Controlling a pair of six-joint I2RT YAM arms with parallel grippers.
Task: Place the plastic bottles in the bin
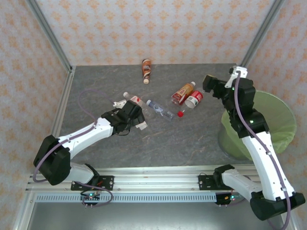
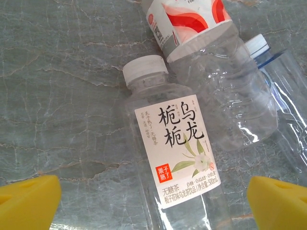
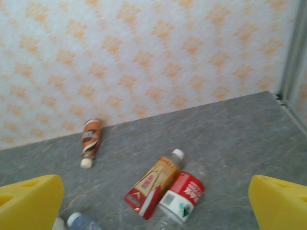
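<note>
Left gripper (image 1: 130, 115) is hanging low over the left-centre of the table (image 1: 192, 139). Its jaws are standing fully apart and holding nothing. In the left wrist view, a clear tea bottle (image 2: 172, 153) with a white cap is lying flat between the yellow pads (image 2: 29, 203). The pads are not touching it. A red-and-white bottle (image 2: 201, 48) is lying just beyond, touching the tea bottle. A white-capped bottle (image 2: 283, 81) is lying close at its right.

At centre, a brown bottle (image 1: 146, 70) is lying alone near the far wall. An orange bottle (image 1: 183, 92) and a red-label bottle (image 1: 194, 99) are lying side by side, touching, right of centre.

Right gripper (image 1: 208, 84) is hovering just right of this pair, raised above the table. Its jaws are spread wide and gripping nothing.

The bin (image 1: 283, 120) is standing at the right edge, partly behind the right arm. All the bottles listed are lying on the table, outside the bin.
</note>
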